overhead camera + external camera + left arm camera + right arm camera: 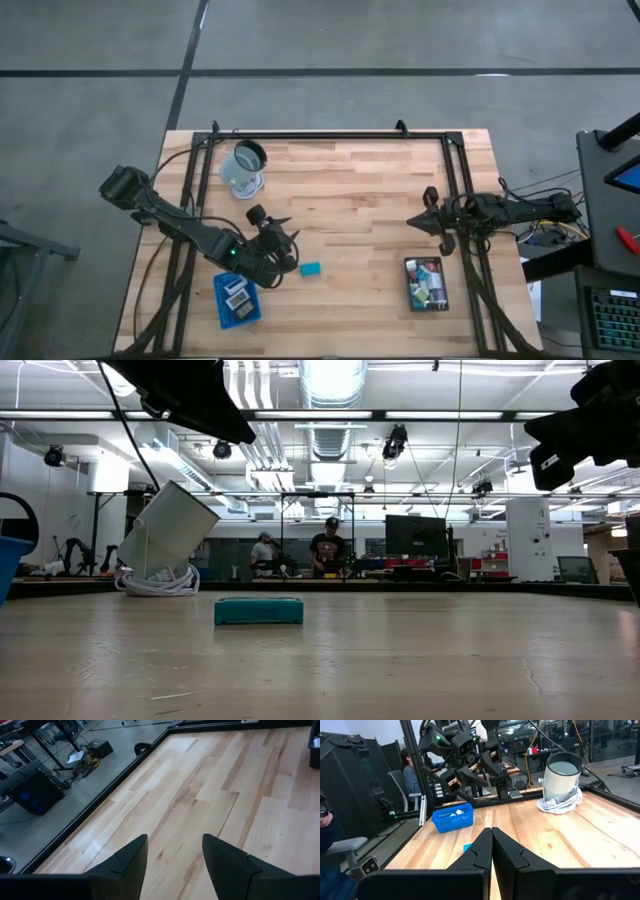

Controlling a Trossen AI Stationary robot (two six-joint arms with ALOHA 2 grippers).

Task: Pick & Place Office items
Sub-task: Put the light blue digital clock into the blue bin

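A teal block (309,269) lies flat on the bare wood of the worktop (350,200), alone, between the two trays and nearer the blue one. In the low view it (258,610) sits square to the camera with nothing touching it.

The left claw (287,243) hangs just beside the block, above the worktop, its fingers (125,862) parted to a middling gap with nothing between them; only bare planks show past them in the left wrist view. It touches neither the block nor the tray.

The blue tray (237,300) lies near the front edge below the left arm and holds a few flat rectangles with pale and dark faces. From the right wrist view it (453,818) shows as a mesh basket with white pieces inside.

The black tray (426,284) lies toward the right side, well apart from the block, packed with small pieces in white, teal, pink and green.

The right claw (414,221) waits over the worktop behind the black tray, its fingers (482,847) pressed together on nothing.

A whitish cup (244,168) stands tilted near the back left, resting on a coil of white cord (155,585). Nothing lies between the left claw and the block.

People (325,548) stand in the room beyond the worktop.
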